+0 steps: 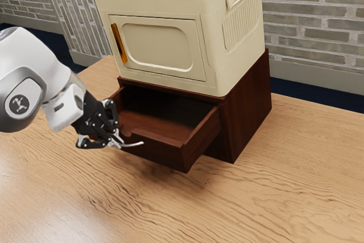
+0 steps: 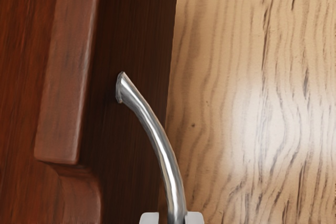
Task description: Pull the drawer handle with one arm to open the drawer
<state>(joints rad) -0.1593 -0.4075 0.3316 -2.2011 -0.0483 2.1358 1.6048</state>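
Left of centre in the exterior view, the curved metal drawer handle (image 2: 166, 153) is clamped by the gripper (image 1: 117, 140), its length set crosswise to the pull needed toward lower left.

Table (image 1: 267, 197): light brown wood, dark wavy grain; pale sheen at the exterior view's lower left, bright patch in the wrist view.
On table: one cabinet (image 1: 248, 112), dark red-brown wood, standing upright, base on the tabletop, near the far edge.
Cabinet side: plain panel, turned to the exterior view's right.
Cabinet drawer (image 1: 153, 152): open, front part out over the table.
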